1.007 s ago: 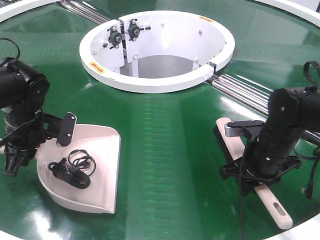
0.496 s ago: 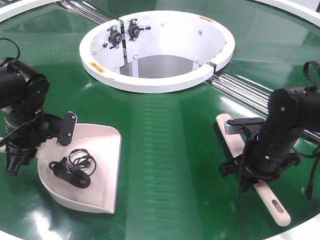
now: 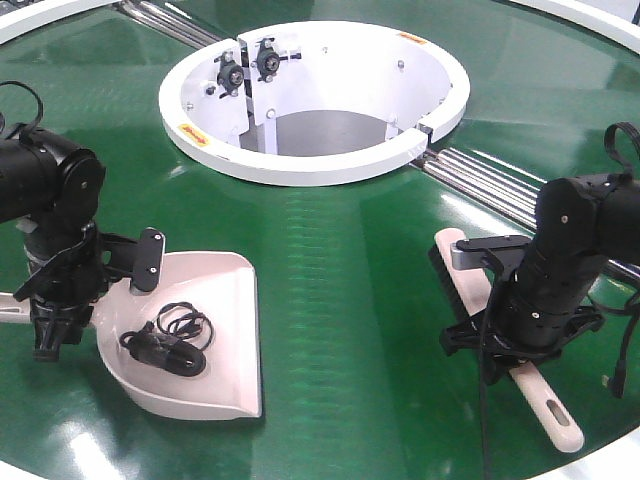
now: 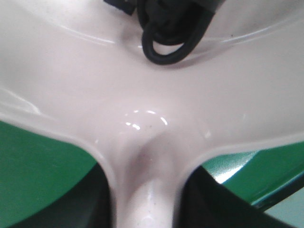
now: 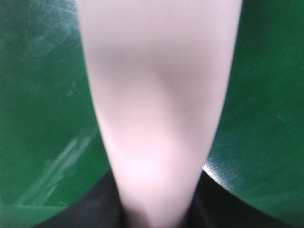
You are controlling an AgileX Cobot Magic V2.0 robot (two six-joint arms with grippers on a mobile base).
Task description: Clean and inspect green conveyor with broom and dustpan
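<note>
The beige-pink dustpan (image 3: 215,370) lies on the green conveyor (image 3: 330,260) at the left, with a black coiled cable (image 3: 170,340) inside it. My left gripper (image 3: 68,305) is shut on the dustpan's handle, where it joins the scoop. In the left wrist view that neck (image 4: 145,190) runs between dark fingers (image 4: 90,204), with the cable (image 4: 171,33) above. At the right lies the broom (image 3: 455,265), bristles down. My right gripper (image 3: 510,355) is shut on its handle, whose slotted end (image 3: 555,415) sticks out below. In the right wrist view the broom (image 5: 156,104) fills the middle.
A white ring hub (image 3: 310,165) with an open well sits at the conveyor's centre, far side. Silver rails (image 3: 500,190) run from the hub to the right, behind my right arm, and more rails (image 3: 170,20) at the top left. The belt's white outer edge (image 3: 610,445) curves past the broom handle.
The left gripper has pushed the dustpan and its cable a little to the right, toward the belt's middle, turning it slightly. The right arm and broom have barely moved.
</note>
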